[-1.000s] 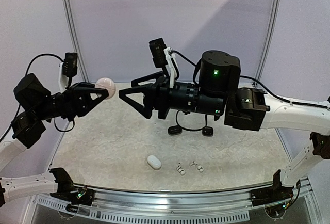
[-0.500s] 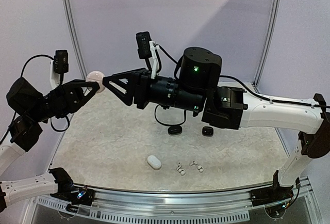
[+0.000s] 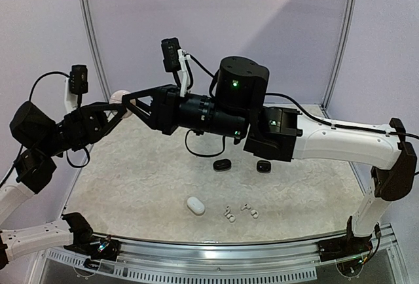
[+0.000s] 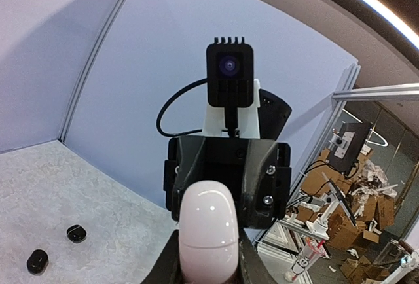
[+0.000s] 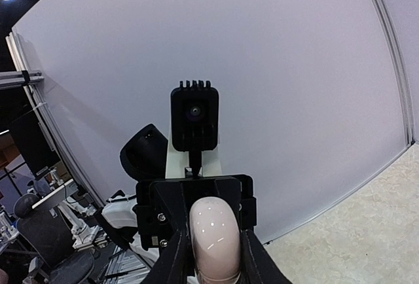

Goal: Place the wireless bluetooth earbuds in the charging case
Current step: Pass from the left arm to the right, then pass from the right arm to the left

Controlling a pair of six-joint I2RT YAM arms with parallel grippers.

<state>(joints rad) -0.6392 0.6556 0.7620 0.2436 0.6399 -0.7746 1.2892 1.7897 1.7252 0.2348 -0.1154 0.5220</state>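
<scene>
The left jaws are closed on a pale pinkish-white charging case (image 4: 208, 228), holding it up in the air above the far left of the counter (image 3: 144, 173), with its rounded end pointing toward the other arm. The right arm (image 3: 327, 141) stretches across from the right side, and the right jaws meet the left jaws head-on at the case. In the right wrist view the same case stands between that arm's two fingers (image 5: 171, 261), which lie close along its sides. Whether they press on it or only flank it cannot be told. Each wrist camera looks straight at the other: the right arm's camera (image 4: 229, 74) rises above the case in the left wrist view, and the left arm's camera (image 5: 194, 117) does so in the right wrist view. Down on the speckled counter, well apart from the raised case, the white earbuds (image 3: 230, 216) lie in a small loose scatter near the front edge, right of centre. A white oval case (image 3: 195, 205) lies just left of them. Farther back, under the right arm, two black oval cases (image 3: 222, 164) rest a little apart from each other. A black cable (image 3: 196, 146) loops down beneath the right wrist.
</scene>
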